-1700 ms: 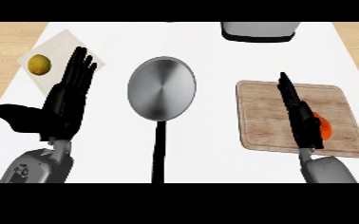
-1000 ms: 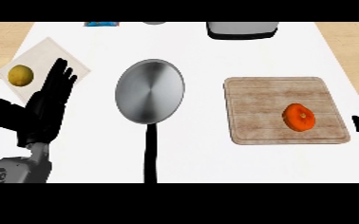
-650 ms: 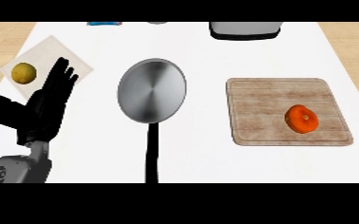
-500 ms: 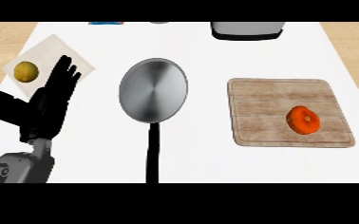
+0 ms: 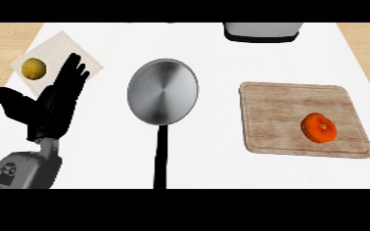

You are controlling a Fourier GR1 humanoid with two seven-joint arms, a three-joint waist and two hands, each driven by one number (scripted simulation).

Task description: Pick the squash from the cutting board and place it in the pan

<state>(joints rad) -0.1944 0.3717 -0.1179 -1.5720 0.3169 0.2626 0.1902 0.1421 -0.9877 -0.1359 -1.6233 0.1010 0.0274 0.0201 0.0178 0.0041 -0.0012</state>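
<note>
White counter [image 5: 209, 54]: squash [image 5: 318, 127] on cutting board [image 5: 278, 122].

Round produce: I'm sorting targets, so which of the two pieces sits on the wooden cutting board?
The orange squash, on the cutting board right of the pan. The yellow fruit lies on a pale mat far left.

Squash [image 5: 318, 127] on cutting board [image 5: 289, 107], rt of pan [image 5: 162, 91]; left hand [image 5: 54, 103] lft of pan.
</note>
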